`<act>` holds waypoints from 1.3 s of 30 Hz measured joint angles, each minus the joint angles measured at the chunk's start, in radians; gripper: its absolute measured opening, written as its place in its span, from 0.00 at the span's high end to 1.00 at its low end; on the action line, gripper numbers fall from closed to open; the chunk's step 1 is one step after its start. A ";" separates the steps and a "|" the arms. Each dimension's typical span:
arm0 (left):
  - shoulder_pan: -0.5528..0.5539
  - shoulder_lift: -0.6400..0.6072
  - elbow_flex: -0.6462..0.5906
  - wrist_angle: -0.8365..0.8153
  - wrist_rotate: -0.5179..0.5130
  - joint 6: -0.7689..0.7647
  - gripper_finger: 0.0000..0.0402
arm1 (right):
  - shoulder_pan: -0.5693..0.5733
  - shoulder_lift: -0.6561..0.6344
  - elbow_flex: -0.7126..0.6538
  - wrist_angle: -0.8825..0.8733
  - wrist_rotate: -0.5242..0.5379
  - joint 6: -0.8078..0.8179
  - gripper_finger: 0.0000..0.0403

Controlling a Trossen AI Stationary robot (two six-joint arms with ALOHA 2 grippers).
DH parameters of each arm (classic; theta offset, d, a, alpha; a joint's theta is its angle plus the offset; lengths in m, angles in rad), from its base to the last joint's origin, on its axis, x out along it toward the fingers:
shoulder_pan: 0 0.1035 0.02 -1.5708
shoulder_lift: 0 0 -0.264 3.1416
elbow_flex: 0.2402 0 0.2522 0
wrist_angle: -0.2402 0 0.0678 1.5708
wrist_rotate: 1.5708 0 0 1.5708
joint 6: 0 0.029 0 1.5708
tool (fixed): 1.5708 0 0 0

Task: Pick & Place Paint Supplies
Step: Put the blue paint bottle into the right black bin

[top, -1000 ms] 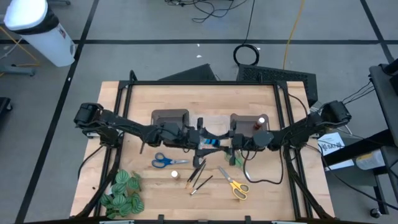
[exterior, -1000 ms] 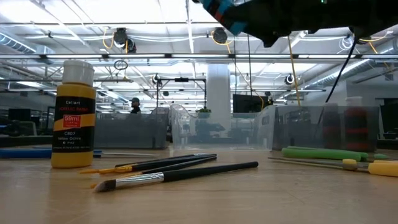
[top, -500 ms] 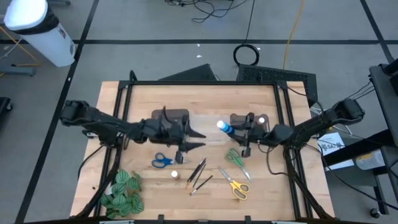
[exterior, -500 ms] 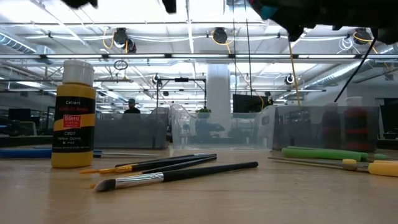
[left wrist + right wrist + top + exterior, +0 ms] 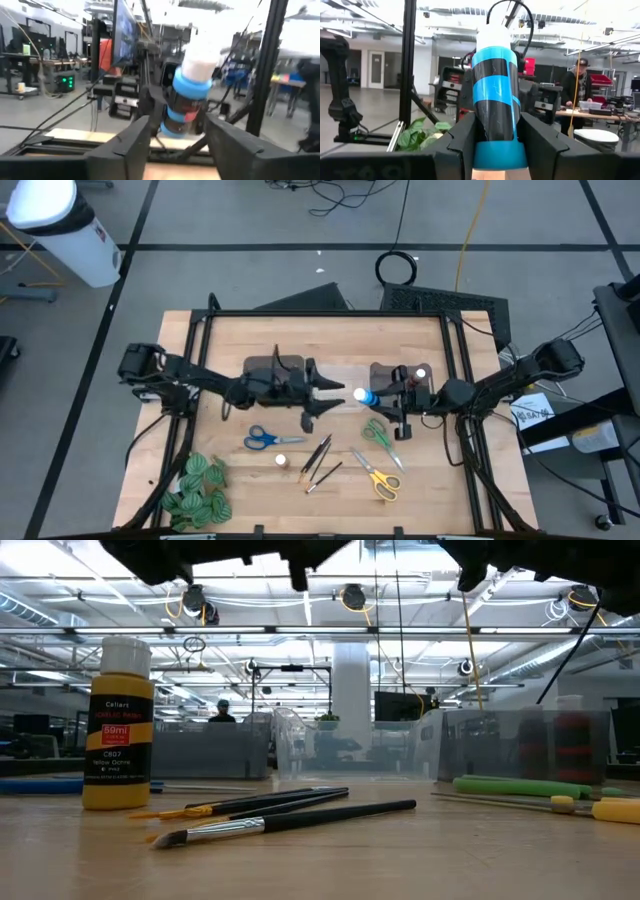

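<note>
White-cap bottle (image 5: 366, 395) clamped in right gripper (image 5: 378, 397), mid-table

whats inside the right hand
The right hand is shut on a blue paint bottle, white cap pointing away. Its base is visible between the fingers.

Wood table (image 5: 210, 340) w/ 3 scissors (image 5: 266, 439), brushes (image 5: 318, 460)

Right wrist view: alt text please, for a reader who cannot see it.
The right end effector grips a blue paint bottle with a white cap between its two dark fingers, held up against a workshop background. A person stands at a bench far behind.
</note>
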 joint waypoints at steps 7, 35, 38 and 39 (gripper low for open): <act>-0.051 0.118 0.138 -0.004 -0.031 0.099 0.24 | 0.002 0.025 0.000 0.037 0.000 0.002 0.70; -0.060 0.180 0.217 -0.026 -0.025 0.069 0.35 | 0.047 0.362 0.138 0.330 0.002 -0.087 0.70; -0.060 0.179 0.217 -0.029 -0.030 0.059 0.43 | 0.047 0.361 0.137 0.318 0.007 -0.094 0.70; -0.060 0.178 0.217 -0.028 -0.032 0.059 0.46 | 0.047 0.360 0.137 0.316 0.008 -0.097 0.71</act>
